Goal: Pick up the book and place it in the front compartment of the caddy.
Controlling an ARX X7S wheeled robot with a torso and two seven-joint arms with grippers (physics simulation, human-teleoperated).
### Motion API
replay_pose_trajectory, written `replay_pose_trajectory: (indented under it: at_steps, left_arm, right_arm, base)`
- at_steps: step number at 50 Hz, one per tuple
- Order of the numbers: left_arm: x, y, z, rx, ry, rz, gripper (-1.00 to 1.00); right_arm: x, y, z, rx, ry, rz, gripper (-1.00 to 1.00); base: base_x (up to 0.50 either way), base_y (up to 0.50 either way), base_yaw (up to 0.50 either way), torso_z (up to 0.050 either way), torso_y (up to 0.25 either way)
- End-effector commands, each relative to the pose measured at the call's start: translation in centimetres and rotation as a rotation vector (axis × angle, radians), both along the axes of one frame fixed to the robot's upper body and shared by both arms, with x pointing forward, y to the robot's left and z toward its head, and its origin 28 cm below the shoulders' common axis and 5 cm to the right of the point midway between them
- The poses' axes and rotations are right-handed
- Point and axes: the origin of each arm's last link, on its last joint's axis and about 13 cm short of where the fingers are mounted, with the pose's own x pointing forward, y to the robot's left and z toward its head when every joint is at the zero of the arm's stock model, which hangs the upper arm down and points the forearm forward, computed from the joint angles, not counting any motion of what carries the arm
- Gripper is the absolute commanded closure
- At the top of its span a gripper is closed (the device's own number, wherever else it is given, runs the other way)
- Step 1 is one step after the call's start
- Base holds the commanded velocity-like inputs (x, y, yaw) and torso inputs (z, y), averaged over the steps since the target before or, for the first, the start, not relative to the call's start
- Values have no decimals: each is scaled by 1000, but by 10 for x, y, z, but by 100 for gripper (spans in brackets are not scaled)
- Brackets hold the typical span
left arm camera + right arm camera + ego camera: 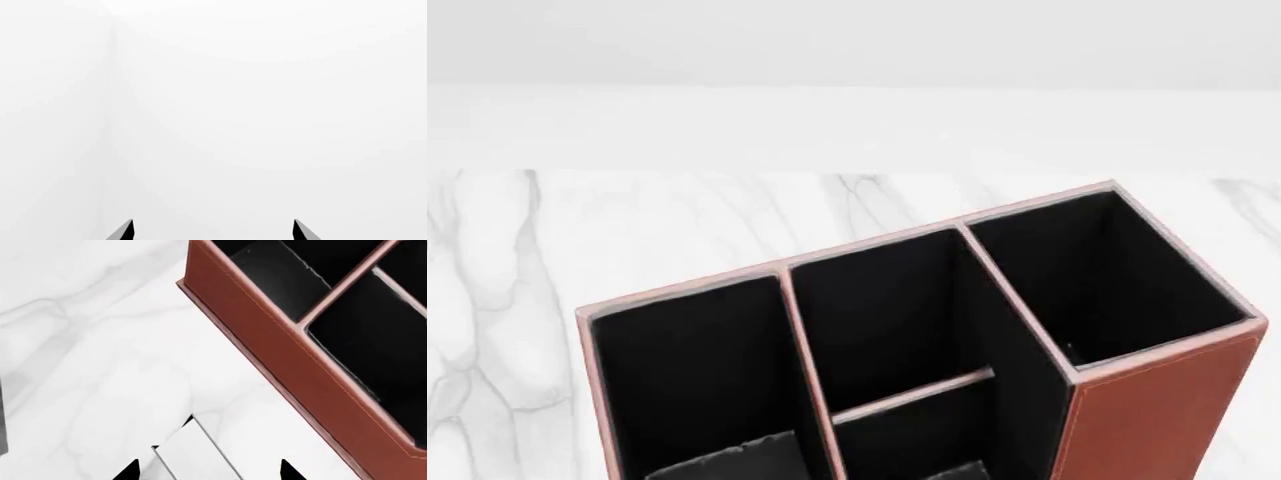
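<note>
The caddy [1154,420] stands on the marble table, reddish-brown with black lining and three columns. The middle column is split by a low pale-rimmed divider [914,393]; the front compartment [921,445] is the near cell and looks empty. In the right wrist view, the caddy's outer wall [293,365] runs beside my right gripper [209,471]. The book [193,452] shows its white page edges between thin dark covers, lying between the spread fingertips with a gap on each side. My left gripper [213,231] is open and empty before plain white. Neither gripper shows in the head view.
White marble table top [694,220] extends behind and left of the caddy, and a pale wall stands behind it. A dark grey edge [2,415] shows at the border of the right wrist view.
</note>
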Motion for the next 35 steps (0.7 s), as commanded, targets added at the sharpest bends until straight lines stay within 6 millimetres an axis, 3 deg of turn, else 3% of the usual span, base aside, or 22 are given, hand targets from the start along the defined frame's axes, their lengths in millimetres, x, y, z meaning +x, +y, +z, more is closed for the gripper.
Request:
replay_pose_trajectory:
  at_steps: [1,15,35]
  left_arm:
    - [-1,2,1,-6,-18,5,-100]
    - [-1,3,0,-10,-15,10,-100]
    - [-1,5,-1,-18,-18,15,-100]
  right_arm:
    - [6,0,-2,6,-8,-2,-100]
    - [22,5,-7,-12,16,9,-100]
    - [26,12,-25,-18,74,44,-100]
  base:
    - [0,0,0,0,0]
    - [0,0,0,0,0]
    - [0,0,0,0,0]
